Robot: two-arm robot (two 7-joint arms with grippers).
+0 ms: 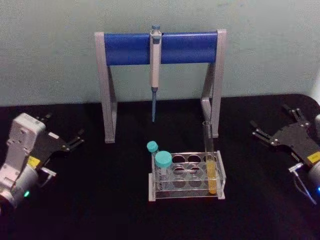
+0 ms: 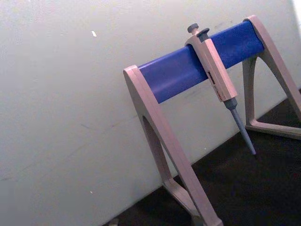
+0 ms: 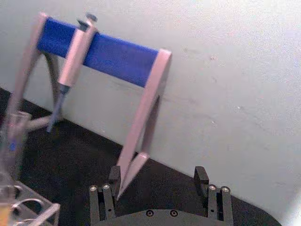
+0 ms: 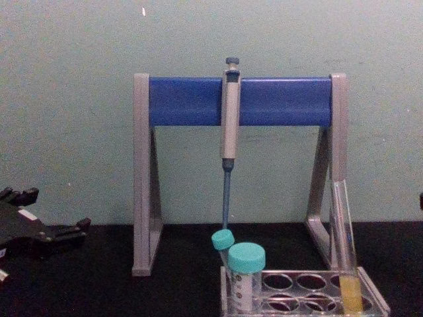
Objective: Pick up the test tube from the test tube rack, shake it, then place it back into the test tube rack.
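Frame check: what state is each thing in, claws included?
test tube rack: on the table, holding three tubes.
test tube: uncapped, standing in the rack's right end, yellow-orange liquid inside.
teal-capped tubes: capped, in the rack's left end.
pipette: hanging on its stand.
left claw: open, empty, parked left.
right claw: open, empty, moving on the right.

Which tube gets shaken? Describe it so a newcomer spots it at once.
Find the tall grey pipette stand with the blue bar; the low clear test tube rack sits in front of it. At the rack's right end stands the test tube: long, slim, uncapped, yellow-orange liquid at its bottom, unlike the short teal-capped tubes at the left end.
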